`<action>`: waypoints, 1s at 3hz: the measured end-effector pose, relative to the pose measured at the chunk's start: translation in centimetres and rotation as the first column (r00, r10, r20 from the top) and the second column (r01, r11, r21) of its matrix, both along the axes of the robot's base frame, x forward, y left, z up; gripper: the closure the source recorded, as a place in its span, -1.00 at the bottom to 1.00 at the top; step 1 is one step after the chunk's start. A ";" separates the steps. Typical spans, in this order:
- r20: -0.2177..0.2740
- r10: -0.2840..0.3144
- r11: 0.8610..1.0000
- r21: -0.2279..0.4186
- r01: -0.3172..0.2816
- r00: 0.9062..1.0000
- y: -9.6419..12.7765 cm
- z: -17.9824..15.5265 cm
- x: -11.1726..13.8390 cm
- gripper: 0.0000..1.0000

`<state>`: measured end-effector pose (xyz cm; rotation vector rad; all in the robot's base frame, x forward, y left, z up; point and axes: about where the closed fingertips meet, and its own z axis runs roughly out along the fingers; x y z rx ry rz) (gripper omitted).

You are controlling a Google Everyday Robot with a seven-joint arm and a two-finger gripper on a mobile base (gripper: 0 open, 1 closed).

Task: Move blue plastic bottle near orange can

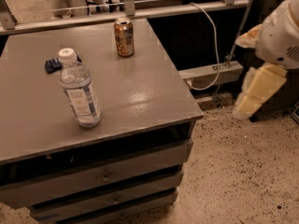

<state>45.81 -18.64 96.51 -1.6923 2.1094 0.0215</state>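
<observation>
The blue plastic bottle [79, 88], clear with a white cap and a white-and-blue label, stands upright on the left front part of the grey cabinet top [140, 87]. The orange can [124, 37] stands upright near the back edge, behind and to the right of the bottle, well apart from it. My gripper [256, 96] hangs off to the right of the cabinet, above the floor, far from both objects and holding nothing that I can see.
A small dark-blue wrapped bar [53, 65] lies just behind the bottle. The cabinet has drawers at the front [107, 176]. A white cable [212, 36] and a metal rail [210, 71] lie behind the cabinet's right side. Speckled floor [243, 171] lies to the right.
</observation>
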 end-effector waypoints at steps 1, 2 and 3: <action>0.023 0.058 0.982 0.179 -0.062 0.998 4.3 -1.9 2.7 -1.00; 0.045 0.118 0.929 0.347 -0.126 0.992 9.5 -3.9 4.4 -1.00; 0.059 0.121 0.916 0.378 -0.135 0.991 10.7 -3.4 4.7 -1.00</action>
